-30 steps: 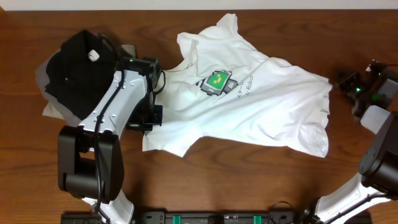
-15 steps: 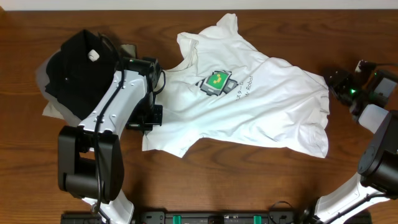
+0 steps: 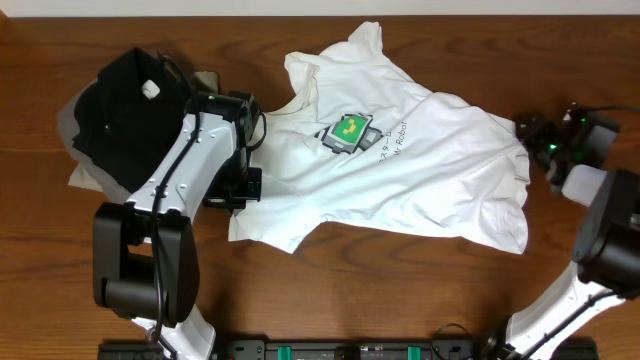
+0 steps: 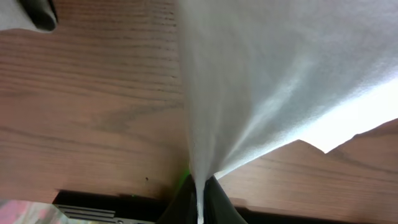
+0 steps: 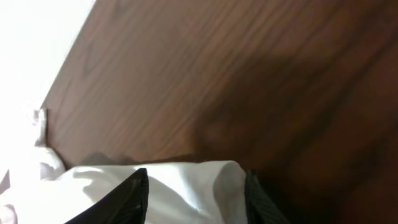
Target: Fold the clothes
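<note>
The white T-shirt (image 3: 430,170) lies spread across the middle of the table, its green-and-grey robot print (image 3: 350,132) facing up. My left gripper (image 3: 238,188) sits at the shirt's left edge. In the left wrist view it (image 4: 200,210) is shut on a thin pinch of the white cloth (image 4: 267,74), which fans away from the jaws. My right gripper (image 3: 533,140) is at the shirt's right edge. In the right wrist view it (image 5: 196,196) is open, its two dark fingers standing on either side of a rounded fold of the cloth (image 5: 93,180).
A black folded garment (image 3: 125,115) with a white tag (image 3: 150,88) lies at the back left on a grey folded garment (image 3: 82,172), close to my left arm. Bare wood (image 3: 400,290) runs along the front. A black rail (image 3: 350,350) edges the table front.
My right gripper has moved left from off the shirt to its right edge, and its jaws have opened. The left gripper and the shirt's left side have not moved.
</note>
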Controlling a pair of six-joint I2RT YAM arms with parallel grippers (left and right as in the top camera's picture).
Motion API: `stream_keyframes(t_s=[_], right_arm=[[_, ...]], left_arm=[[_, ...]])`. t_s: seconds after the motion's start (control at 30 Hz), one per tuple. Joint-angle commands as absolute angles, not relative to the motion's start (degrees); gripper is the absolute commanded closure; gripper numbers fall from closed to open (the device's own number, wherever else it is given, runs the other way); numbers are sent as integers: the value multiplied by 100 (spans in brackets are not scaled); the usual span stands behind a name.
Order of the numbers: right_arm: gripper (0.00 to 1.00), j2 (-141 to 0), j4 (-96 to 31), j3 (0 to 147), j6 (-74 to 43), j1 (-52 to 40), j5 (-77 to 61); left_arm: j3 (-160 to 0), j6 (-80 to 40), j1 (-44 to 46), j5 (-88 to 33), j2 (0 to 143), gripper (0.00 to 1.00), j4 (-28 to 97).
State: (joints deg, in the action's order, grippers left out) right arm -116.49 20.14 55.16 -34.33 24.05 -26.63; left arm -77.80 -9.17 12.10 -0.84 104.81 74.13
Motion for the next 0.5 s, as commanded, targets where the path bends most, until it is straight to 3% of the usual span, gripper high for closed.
stream_keyframes(t_s=[0.0, 0.13, 0.23, 0.47], right_arm=[[55, -11878, 2018, 5575, -3780, 2228, -2215], [85, -11977, 2346, 5581, -3837, 2093, -1949], [99, -11974, 2902, 5662, -3918, 2095, -2056], [99, -11974, 3369, 6635, -4023, 2414, -2727]], left_arm=[[-7745, -888, 1212, 8, 10490, 94, 7435], [-7747, -888, 1212, 8, 10490, 94, 7432], [-7747, -888, 1212, 8, 10490, 94, 7432], [-7747, -886, 1212, 8, 10490, 94, 7428]])
